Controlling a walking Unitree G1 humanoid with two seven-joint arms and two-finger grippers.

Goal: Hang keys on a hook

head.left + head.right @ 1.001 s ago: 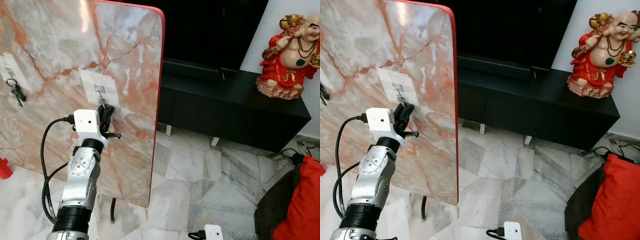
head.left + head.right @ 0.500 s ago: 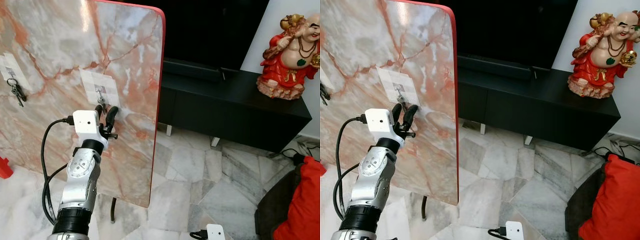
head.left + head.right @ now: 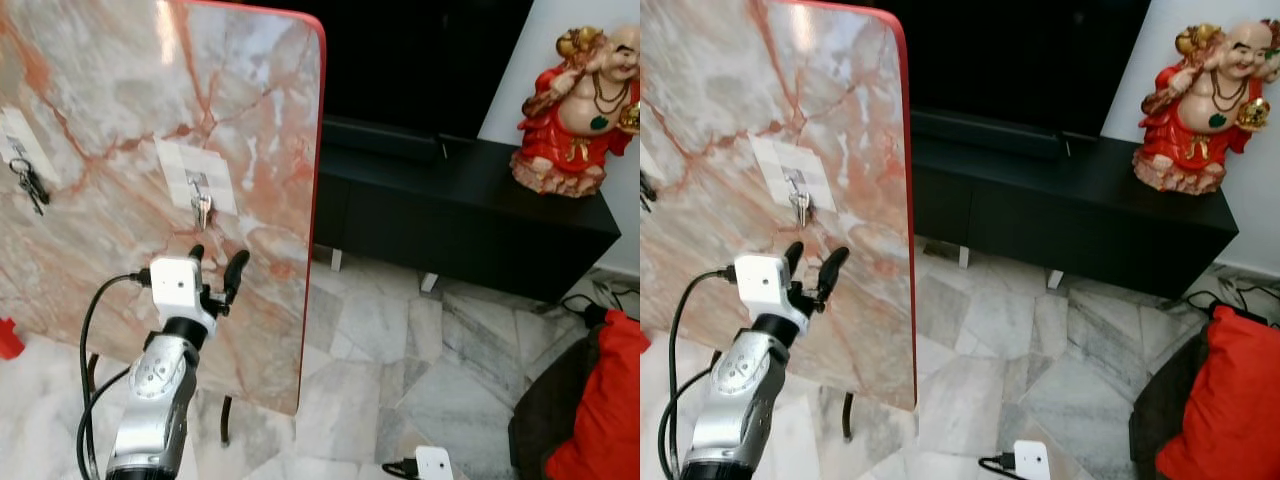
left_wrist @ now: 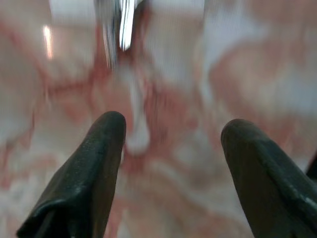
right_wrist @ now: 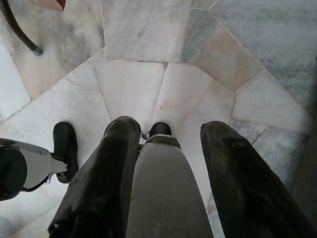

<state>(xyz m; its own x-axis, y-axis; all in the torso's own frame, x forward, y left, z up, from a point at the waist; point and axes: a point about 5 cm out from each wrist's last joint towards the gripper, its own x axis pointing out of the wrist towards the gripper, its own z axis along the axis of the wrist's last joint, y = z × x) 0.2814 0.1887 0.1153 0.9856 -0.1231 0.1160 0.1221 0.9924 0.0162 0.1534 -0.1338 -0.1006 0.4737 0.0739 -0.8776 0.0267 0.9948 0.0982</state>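
Jaws apart, left gripper [image 3: 214,268] below keys [image 3: 201,209], marble board [image 3: 110,90]

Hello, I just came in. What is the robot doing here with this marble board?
The robot is hanging keys on a hook. The keys now hang from the hook on the upright marble board. The left gripper is open and empty, just below the keys and apart from them. Another bunch of keys hangs further left on the board. The right gripper is open and points down at the marble floor.
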